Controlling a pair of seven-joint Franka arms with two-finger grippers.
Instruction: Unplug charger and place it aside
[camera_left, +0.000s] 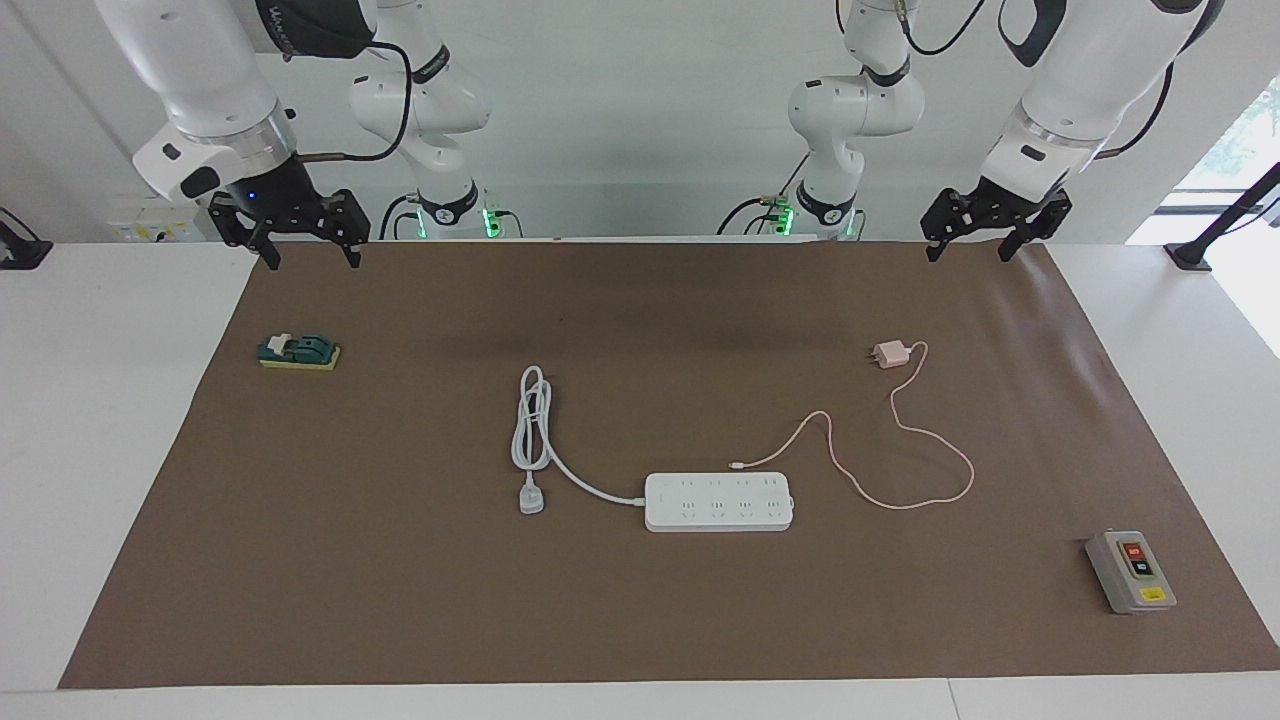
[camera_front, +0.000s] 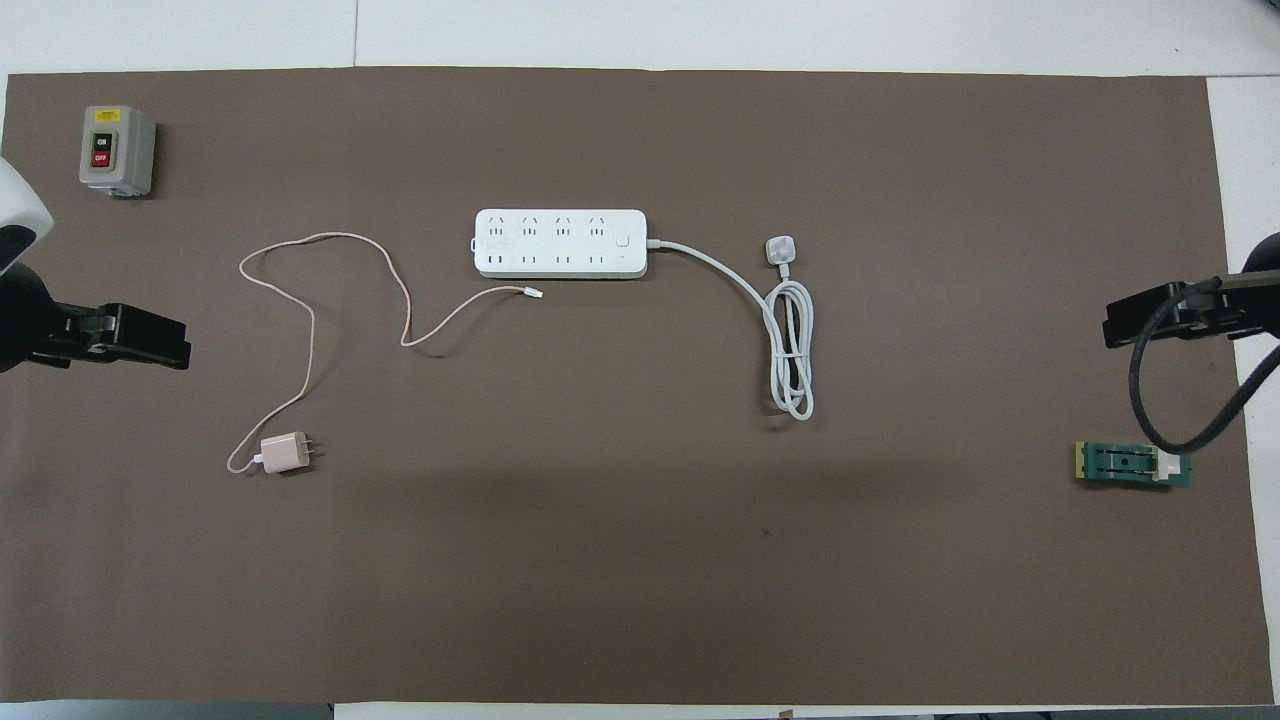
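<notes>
In the facing view a brown mat (camera_left: 640, 600) covers most of a white table (camera_left: 100, 450), with a plain white wall where the robots stand. Two arms hang above the mat's two short ends. The left gripper (camera_left: 985, 237) hovers over the middle of one end with its fingers spread and nothing between them; the right gripper (camera_left: 288, 232) hovers near the middle of the other end, likewise spread and empty. One charger (camera_left: 890, 354) lies unplugged on the mat, nearer the robots than the strip (camera_left: 719, 501) and toward the left arm's end. One pink cable (camera_left: 925, 470) loops from it and ends loose just beside the strip. One white plug (camera_left: 531, 499) on its coiled cord lies beside the strip. One grey switch box (camera_left: 1130, 570) and one green block (camera_left: 299, 352) sit at the two ends.

From overhead, the charger (camera_front: 285, 452) lies flat, long axis along the table's length, prongs pointing toward the right arm's end, cable (camera_front: 300, 330) leaving its other face. The strip (camera_front: 560, 243) lies along the same axis. The left gripper (camera_front: 130, 337) and right gripper (camera_front: 1150, 315) show at the edges.
</notes>
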